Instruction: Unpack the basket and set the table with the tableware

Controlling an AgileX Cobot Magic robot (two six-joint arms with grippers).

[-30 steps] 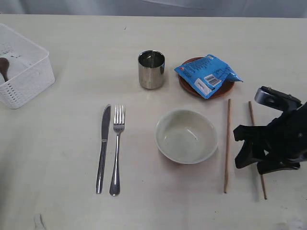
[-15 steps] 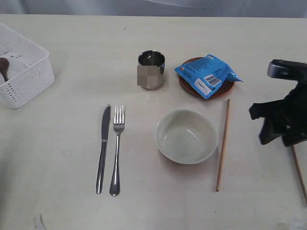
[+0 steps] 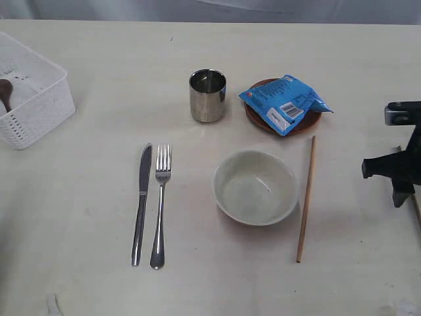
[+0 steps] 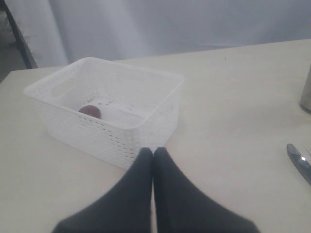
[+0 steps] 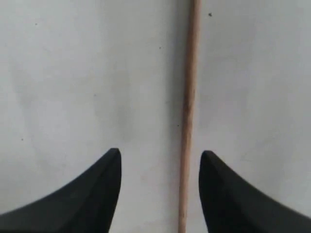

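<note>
At the far left of the surface (image 3: pixel 79 263) sat the basket (image 3: pixel 46 99) with the dark red spoon (image 3: pixel 5 92) inside it. The left tool (image 4: pixel 153 158), pinched shut and empty, hung near the basket. Further along lay the knife (image 3: pixel 141 204), fork (image 3: pixel 159 204), cup (image 3: pixel 208 96), bowl (image 3: pixel 255 187) and one chopstick (image 3: pixel 305 197). Furthest right, the right tool (image 5: pixel 160 160) gaped wide over the second chopstick (image 5: pixel 188 97), which ran off-centre, close to one jaw. Centring over the stick before closing would likely give a surer pinch.
</note>
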